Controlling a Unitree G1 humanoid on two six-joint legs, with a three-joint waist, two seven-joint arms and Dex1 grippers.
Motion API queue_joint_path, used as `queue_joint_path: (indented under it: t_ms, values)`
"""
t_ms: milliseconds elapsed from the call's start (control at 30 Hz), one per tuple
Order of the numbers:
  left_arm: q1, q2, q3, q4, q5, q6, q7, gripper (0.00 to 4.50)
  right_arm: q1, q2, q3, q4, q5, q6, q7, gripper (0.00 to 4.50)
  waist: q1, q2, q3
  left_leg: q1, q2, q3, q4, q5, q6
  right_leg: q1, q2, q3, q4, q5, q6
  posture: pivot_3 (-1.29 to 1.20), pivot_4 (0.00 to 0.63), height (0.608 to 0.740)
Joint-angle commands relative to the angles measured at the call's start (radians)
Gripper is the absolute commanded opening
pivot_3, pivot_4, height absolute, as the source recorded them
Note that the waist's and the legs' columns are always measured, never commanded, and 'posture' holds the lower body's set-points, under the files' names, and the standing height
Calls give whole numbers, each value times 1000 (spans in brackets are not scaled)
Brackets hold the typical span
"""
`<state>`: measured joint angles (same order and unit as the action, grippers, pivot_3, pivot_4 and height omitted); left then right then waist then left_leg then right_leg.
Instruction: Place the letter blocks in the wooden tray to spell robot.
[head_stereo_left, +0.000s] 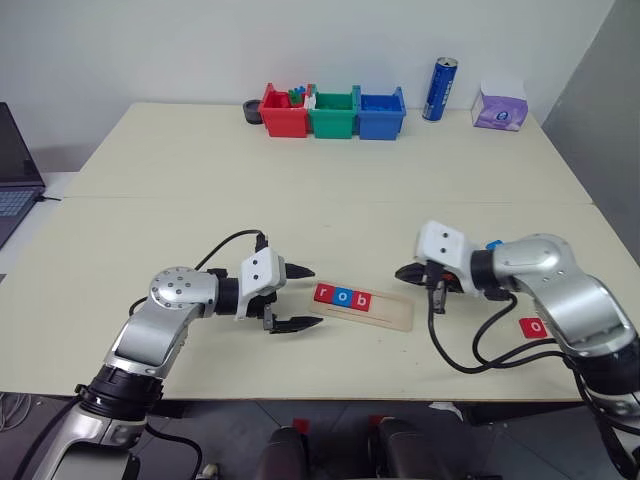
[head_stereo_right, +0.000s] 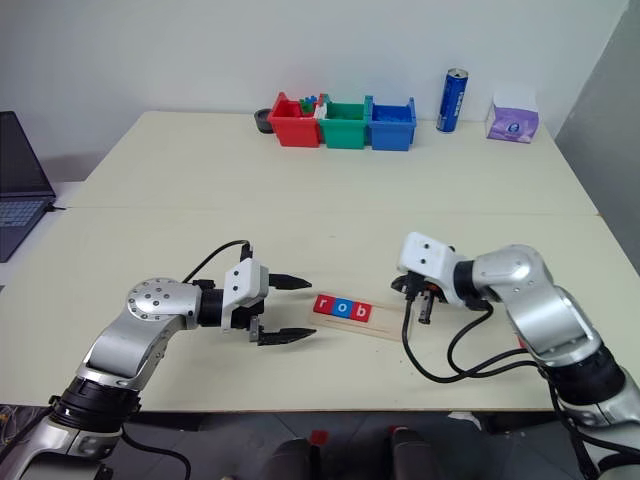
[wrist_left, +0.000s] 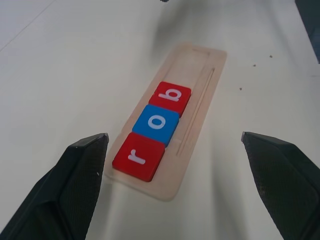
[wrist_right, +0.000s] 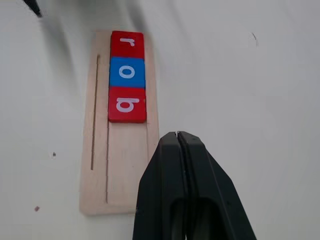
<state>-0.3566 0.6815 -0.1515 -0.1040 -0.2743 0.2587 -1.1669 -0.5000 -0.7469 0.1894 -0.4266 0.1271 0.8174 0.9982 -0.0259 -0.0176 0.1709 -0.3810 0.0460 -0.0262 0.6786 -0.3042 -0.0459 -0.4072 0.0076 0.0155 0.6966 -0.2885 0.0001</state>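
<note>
3 tiles in the tray: red "r" (head_stereo_left: 323, 293), blue "o" (head_stereo_left: 343, 297) and red "b" (head_stereo_left: 362, 300), side by side and touching, filling the end of the groove nearer the left gripper.
Wooden tray (head_stereo_left: 396, 313): lies flat on the pale table (head_stereo_left: 330, 190) between the 2 grippers; the end nearer the right gripper is bare wood.
Loose tiles: 1 red tile with a white "o" (head_stereo_left: 533, 326) lies on the table by the right forearm, well apart from the tray; a bit of blue (head_stereo_left: 493, 244) peeks out behind that arm, too hidden to identify.
Left gripper (head_stereo_left: 301, 298): fingers spread wide, nothing between them, pointing at the "r" end of the tray without touching it.
Right gripper (head_stereo_left: 407, 271): fingers pressed fully together, nothing held, tip above the tray's bare end.
Back of table: red bin (head_stereo_left: 283, 115), green bin (head_stereo_left: 332, 115), blue bin (head_stereo_left: 381, 113), blue can (head_stereo_left: 439, 89), purple tissue pack (head_stereo_left: 500, 107).
Left edge: laptop (head_stereo_left: 14, 172).
</note>
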Motion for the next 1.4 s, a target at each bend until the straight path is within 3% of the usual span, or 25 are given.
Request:
queue_joint_path:
  t_ms: [33, 233, 367, 567, 700, 967, 1333, 1400]
  values:
    - [-11, -9, -2, -58, -28, 9, -7, 4500, 109, -5, -168, -102, 26, 79, -103, 643, 1, 0, 0, 0, 0, 0, 0, 0, 0, 0, 0, 0, 0, 0, 0, 0, 150, 740]
    - [-39, -31, -30, -67, -32, 15, -20, 4500, 376, 48, -441, -247, 37, 191, -251, 2744, 3, 0, 0, 0, 0, 1, 0, 0, 0, 0, 0, 0, 0, 0, 0, 0, 150, 740]
    - [-60, -46, -60, -75, -30, 15, -41, 4500, 542, 185, -548, -318, 2, 172, -399, 4114, 2, -1, 0, 1, 0, 0, 0, 0, 0, 1, 1, 0, 0, 0, 0, 0, 150, 740]
    - [-94, -61, -87, -86, -43, 23, -74, 4500, 696, 373, -594, -397, -27, 138, -587, 4114, -4, 0, -1, 2, 0, 1, -1, 0, 0, 1, 1, 2, 1, 0, 1, 0, 150, 740]
    - [-121, -84, -114, -95, -40, 28, -82, 4500, 763, 423, -573, -392, -71, 71, -673, 4114, -3, 0, -1, 2, 0, 1, 0, 0, 0, 1, 1, 2, 1, -3, 5, 0, 150, 740]
    - [-137, -116, -141, -116, -38, 45, -80, 4500, 788, 440, -618, -257, -29, -20, -689, 4114, -4, 1, -1, 2, 0, 1, -1, 0, 0, 1, 1, 2, 1, -3, 5, 0, 150, 740]
    - [-125, -102, -133, -124, -26, 51, -70, 4500, 694, 407, -628, -105, 85, 33, -654, 4114, -5, 1, -1, 3, 0, 1, 0, 0, 0, 2, 2, 2, 1, -3, 5, 0, 150, 740]
    - [-124, -97, -129, -126, -26, 55, -67, 4500, 686, 411, -635, -101, 94, 74, -669, 3727, -5, 1, -1, 3, 0, 1, -1, 0, 0, 2, 2, 3, 1, -3, 4, 0, 150, 740]
